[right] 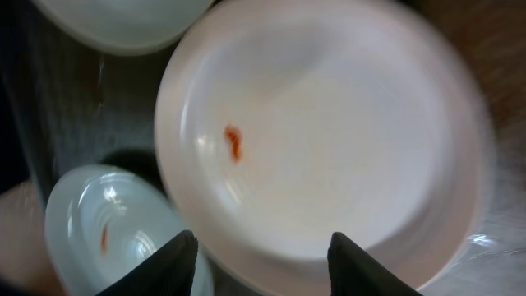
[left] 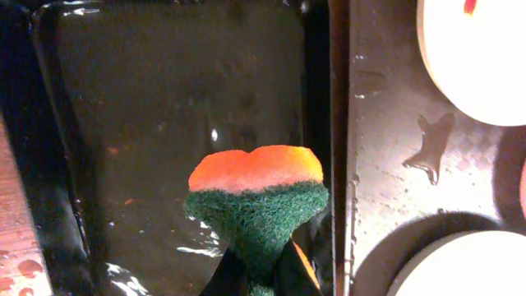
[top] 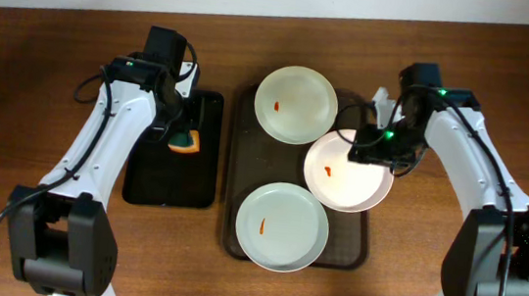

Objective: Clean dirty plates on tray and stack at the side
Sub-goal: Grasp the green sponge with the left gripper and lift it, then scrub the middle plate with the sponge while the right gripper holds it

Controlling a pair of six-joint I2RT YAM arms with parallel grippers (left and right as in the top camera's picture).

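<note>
On the tray [top: 239, 165]: far plate [top: 296, 104], near plate [top: 282, 226] and right plate [top: 347, 176], each with an orange-red smear; none is stacked at the side yet.
Right plate: it lies just beside the far plate and overhangs the tray's right rim, probably because it is the one being dealt with first.
Right fingers [right: 177, 265]: half open and poised over the right plate's near edge. The wrist view is blurred, and no grip on the rim shows.
Likely reason: from there they could steady or lift the plate for wiping.
Sponge [left: 256, 193]: orange on top and green scourer below, upright above the glossy black tray [left: 123, 99], which holds a film of water.
Left fingers [left: 220, 284]: closed tight on the green underside, pinching it into a waist.
Likely reason: held over the black tray, the sponge sheds drips there rather than on the table [top: 37, 65].
Progress: I judge the cleaning hardly started, with all three smears intact.
</note>
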